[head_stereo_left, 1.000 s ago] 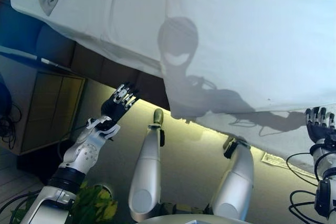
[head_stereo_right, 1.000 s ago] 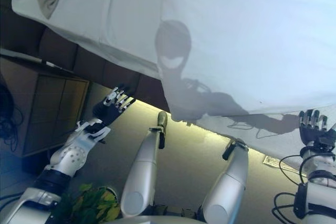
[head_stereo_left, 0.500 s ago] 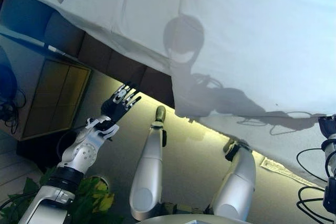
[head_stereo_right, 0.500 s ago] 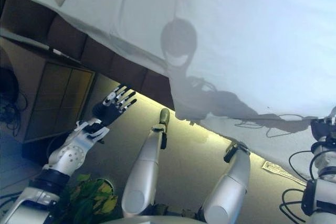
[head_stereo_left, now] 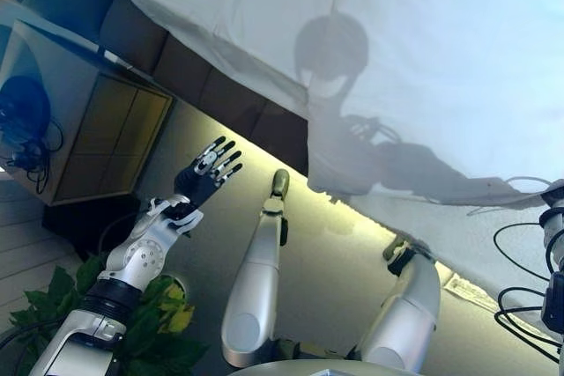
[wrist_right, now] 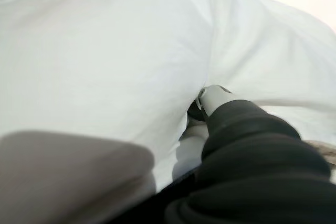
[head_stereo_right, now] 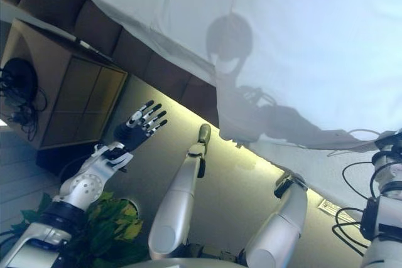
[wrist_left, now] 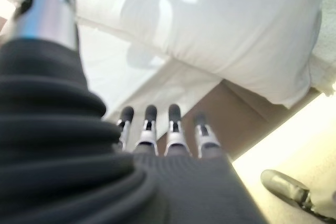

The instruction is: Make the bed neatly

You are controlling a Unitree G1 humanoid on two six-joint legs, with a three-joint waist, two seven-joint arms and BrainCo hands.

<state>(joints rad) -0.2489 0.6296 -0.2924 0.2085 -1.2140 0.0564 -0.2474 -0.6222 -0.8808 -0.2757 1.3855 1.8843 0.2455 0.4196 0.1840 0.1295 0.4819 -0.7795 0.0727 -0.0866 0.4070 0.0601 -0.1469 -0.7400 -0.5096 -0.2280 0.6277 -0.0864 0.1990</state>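
Bed [head_stereo_left: 264,121]: lying beyond both robot hands, its dark padded side showing under the hanging cloth.
Duvet [head_stereo_right: 314,42]: spreading white over the bed ahead of the right robot hand, mostly flat, its near edge draping over the side just past that hand; faint creases are showing, and one corner is hanging lower between the two hands.
Sheet [head_stereo_left: 220,15]: lying bare beyond the left robot hand, not covered by the duvet.
Cabinet [head_stereo_right: 75,98]: standing on the floor on the far side of the left robot hand, right up against the bed.
Plant [head_stereo_left: 150,323]: sitting low behind the left robot hand, beside the arm.
Left robot hand [head_stereo_left: 208,171]: hovering with fingers straight and spread, holding nothing, near the bed's side but apart from it.
Right robot hand [wrist_right: 210,98]: reaching into duvet folds at the draped edge; fingers hidden by cloth, so I cannot tell if it is gripping.
Progress: seemingly around midway, with the duvet laid on but needing pulling across, squaring and smoothing.
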